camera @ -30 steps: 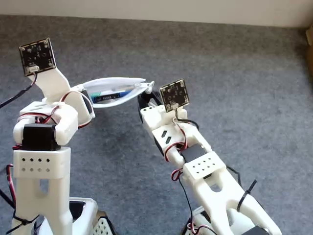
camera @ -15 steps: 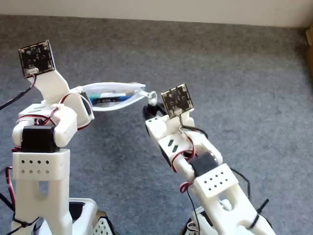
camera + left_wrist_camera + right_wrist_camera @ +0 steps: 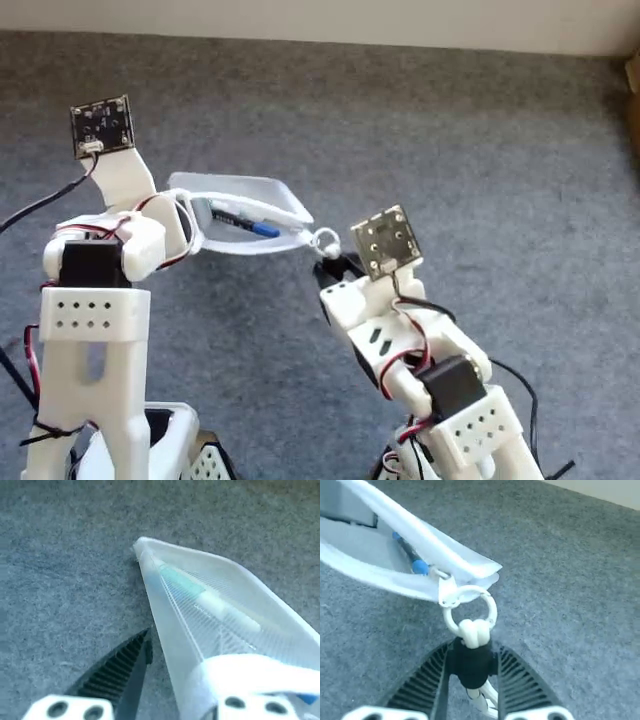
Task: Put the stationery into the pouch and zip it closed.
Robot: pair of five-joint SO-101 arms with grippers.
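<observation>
Between the ribbed black fingers (image 3: 432, 680) of the right gripper (image 3: 473, 655), pinched tight: a black pull tab (image 3: 470, 666). Just beyond the tab, a white cord knot (image 3: 472, 630). Next outward, a white ring (image 3: 492, 611), hooked to the slider (image 3: 447, 587) at the near corner of the pouch (image 3: 420, 535). Past the slider, white translucent walls spread apart, mouth gaping, zip not drawn across. Inside, close to the slider, a dark pen (image 3: 410, 555) tipped with a blue cap (image 3: 420, 567).

From above, same chain in one line: gripper low over the grey carpet (image 3: 480, 150), ring at the corner, open pouch slanting away toward the other arm.

At that far end, the left gripper (image 3: 190, 222), opening at the pouch's edge. Close up from its own wrist: one dark ribbed finger (image 3: 120, 675) just beside the mesh wall, the other hidden behind the pouch's white rim. Through the mesh, a teal-and-white barrel (image 3: 205, 597) lying lengthwise along the inside.

Pouch between the two grippers, pens already within. Cannot tell whether its underside touches the carpet or hangs just above it.
</observation>
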